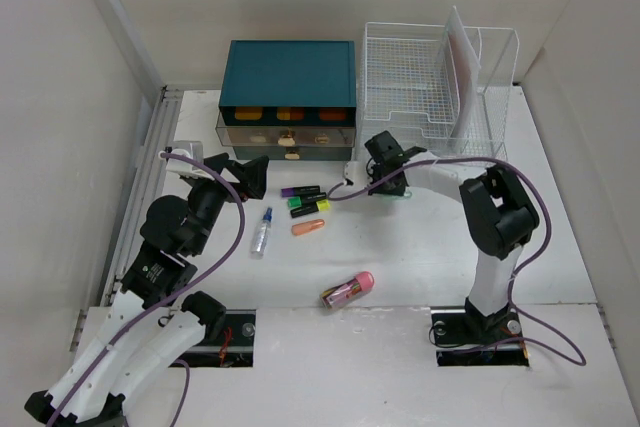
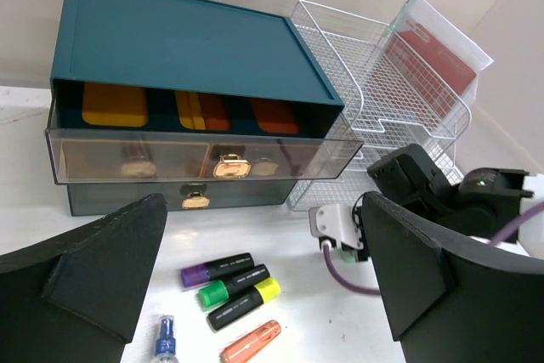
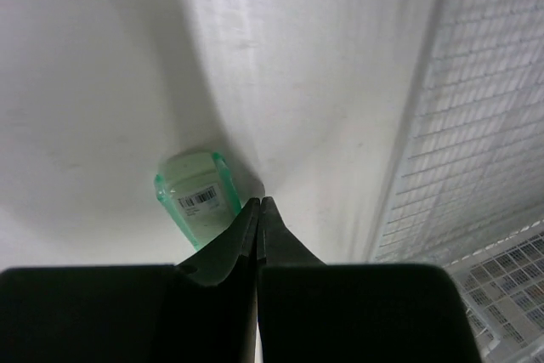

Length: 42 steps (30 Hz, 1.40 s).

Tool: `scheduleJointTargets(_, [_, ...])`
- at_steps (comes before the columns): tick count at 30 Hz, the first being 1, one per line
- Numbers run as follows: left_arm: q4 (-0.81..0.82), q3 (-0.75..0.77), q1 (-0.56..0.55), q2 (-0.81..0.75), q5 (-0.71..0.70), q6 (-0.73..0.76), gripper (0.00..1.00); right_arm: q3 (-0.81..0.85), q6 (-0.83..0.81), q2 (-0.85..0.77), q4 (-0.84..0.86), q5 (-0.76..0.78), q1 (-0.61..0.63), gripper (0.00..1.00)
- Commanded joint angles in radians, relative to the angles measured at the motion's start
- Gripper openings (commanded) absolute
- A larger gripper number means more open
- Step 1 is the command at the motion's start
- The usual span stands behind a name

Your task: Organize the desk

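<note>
Spreading across nearly the whole top view, the large flat matte white desk (image 1: 420, 247) looks rigid and far too heavy to shift. I judge it is nothing to take hold of: it is the surface that bears the clutter, and its smooth face will probably let small things slide when nudged. At its far edge stand the white wire rack (image 1: 420, 77) on the right and the teal plastic drawer box (image 1: 290, 72) on the left, its clear upper drawer (image 2: 204, 159) pulled out toward the near side. The left gripper (image 1: 250, 175) hovers just near of that box, fingers wide apart and holding nothing. The right gripper (image 3: 258, 218), fingers pressed together on nothing, points down at the edge of a small translucent green box (image 3: 197, 197); whether it touches I cannot tell. Loose in the middle lie a pink-capped cylindrical case (image 1: 348, 289), a small clear spray bottle (image 1: 262, 232), three black highlighters (image 1: 306, 202) capped purple, green and yellow, and an orange capsule-shaped piece (image 1: 308, 228). All look light and stiff, best pinched across the barrel's middle.
</note>
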Motion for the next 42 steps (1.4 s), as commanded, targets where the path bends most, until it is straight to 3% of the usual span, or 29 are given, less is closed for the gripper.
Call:
scheduleJointTargets(1, [0.044,-0.003,-0.002,-0.012,-0.007,0.011,0.99,-0.024,0.043,-0.095,-0.05,-0.052,0.063,0.0])
scheduleJointTargets(10, [0.044,-0.003,-0.002,-0.021,-0.007,0.011,0.99,-0.057,0.17,-0.224,-0.029,-0.035,0.133,0.0])
scheduleJointTargets(12, [0.044,-0.003,-0.002,-0.021,-0.007,0.011,0.99,-0.066,0.17,-0.256,-0.001,-0.001,0.133,0.17])
scheduleJointTargets(13, [0.044,-0.003,-0.002,-0.021,-0.007,0.011,0.99,-0.057,0.161,-0.256,-0.001,-0.001,0.124,0.21])
scheduleJointTargets(14, [0.044,-0.003,-0.002,-0.021,-0.007,0.011,0.99,-0.043,0.111,-0.256,-0.051,-0.028,0.115,0.28])
scheduleJointTargets(18, [0.044,-0.003,-0.002,-0.03,-0.007,0.011,0.99,0.016,-0.05,-0.224,-0.2,-0.167,0.054,0.4])
scheduleJointTargets(24, [0.044,-0.003,-0.002,-0.03,-0.007,0.011,0.99,0.0,-0.378,-0.2,-0.291,-0.286,-0.025,0.47])
scheduleJointTargets(28, [0.044,-0.003,-0.002,-0.03,-0.007,0.011,0.99,0.023,-0.475,-0.151,-0.348,-0.354,-0.063,0.54])
scheduleJointTargets(42, [0.044,-0.003,-0.002,-0.03,-0.007,0.011,0.99,0.106,-0.517,-0.026,-0.338,-0.429,-0.092,0.56])
